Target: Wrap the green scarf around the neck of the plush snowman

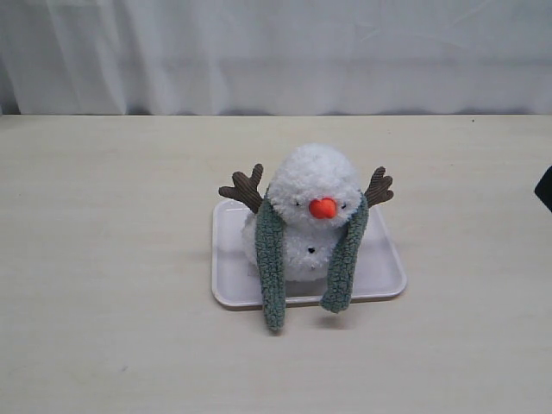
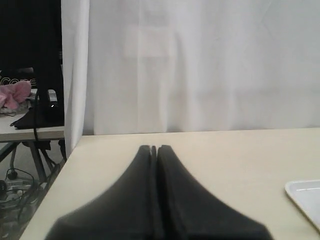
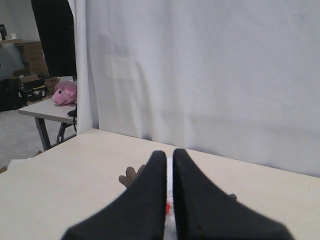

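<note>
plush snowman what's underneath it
The plush snowman sits on a white tray, which rests on the table. The tray's rim and bare floor show around it. The patch beneath its body is covered, and the green scarf hides parts of the front rim.

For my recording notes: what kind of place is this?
Probably a lab staged for recording: white curtain behind a pale table, and a cluttered second table with cables beyond it.

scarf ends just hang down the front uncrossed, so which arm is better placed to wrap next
Right, likely: the right gripper faces the plush snowman, which shows just beyond it; the left gripper points past it, with only the tray corner in view.
</note>
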You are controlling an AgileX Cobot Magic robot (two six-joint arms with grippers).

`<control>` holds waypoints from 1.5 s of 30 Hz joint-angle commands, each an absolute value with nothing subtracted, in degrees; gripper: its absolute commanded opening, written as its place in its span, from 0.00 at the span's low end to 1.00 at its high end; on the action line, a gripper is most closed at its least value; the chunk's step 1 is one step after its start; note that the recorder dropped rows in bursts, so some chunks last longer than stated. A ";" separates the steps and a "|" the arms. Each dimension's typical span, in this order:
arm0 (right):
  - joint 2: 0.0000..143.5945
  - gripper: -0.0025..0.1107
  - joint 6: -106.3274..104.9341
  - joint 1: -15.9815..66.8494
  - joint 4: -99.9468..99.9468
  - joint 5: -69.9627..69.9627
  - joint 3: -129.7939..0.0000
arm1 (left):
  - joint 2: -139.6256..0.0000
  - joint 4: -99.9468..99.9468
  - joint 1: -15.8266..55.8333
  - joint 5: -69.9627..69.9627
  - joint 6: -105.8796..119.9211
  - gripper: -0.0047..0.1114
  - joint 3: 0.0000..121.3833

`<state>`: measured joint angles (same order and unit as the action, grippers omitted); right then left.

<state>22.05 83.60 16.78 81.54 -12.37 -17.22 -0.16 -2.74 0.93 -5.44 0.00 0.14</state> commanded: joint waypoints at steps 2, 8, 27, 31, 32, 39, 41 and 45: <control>21.84 0.06 83.46 16.83 81.37 -12.25 -16.96 | 0.00 -2.30 1.39 -11.25 0.00 0.04 0.00; 21.84 0.06 83.46 16.83 81.37 -12.25 -16.96 | 0.00 -2.30 1.39 -16.08 0.00 0.04 0.00; 21.84 0.06 83.76 16.83 81.37 -12.25 -16.96 | 0.00 -2.20 1.39 -17.78 0.00 0.04 0.00; 21.84 0.06 83.76 16.83 81.37 -12.25 -16.96 | 0.00 -2.20 1.39 -17.78 0.00 0.04 0.00; 21.84 0.06 83.76 16.83 81.37 -12.25 -16.96 | 0.00 -2.20 1.39 -17.78 0.00 0.04 0.00; 21.84 0.06 83.50 16.83 81.37 -12.25 -16.96 | 0.00 -2.20 1.39 -17.78 0.00 0.04 0.00; 21.84 0.06 83.50 16.83 81.37 -12.25 -16.96 | 0.00 -2.20 1.39 -17.78 0.00 0.04 0.00; 21.84 0.06 83.50 16.83 81.37 -12.25 -16.96 | 0.00 -2.20 1.39 -17.78 0.00 0.04 0.00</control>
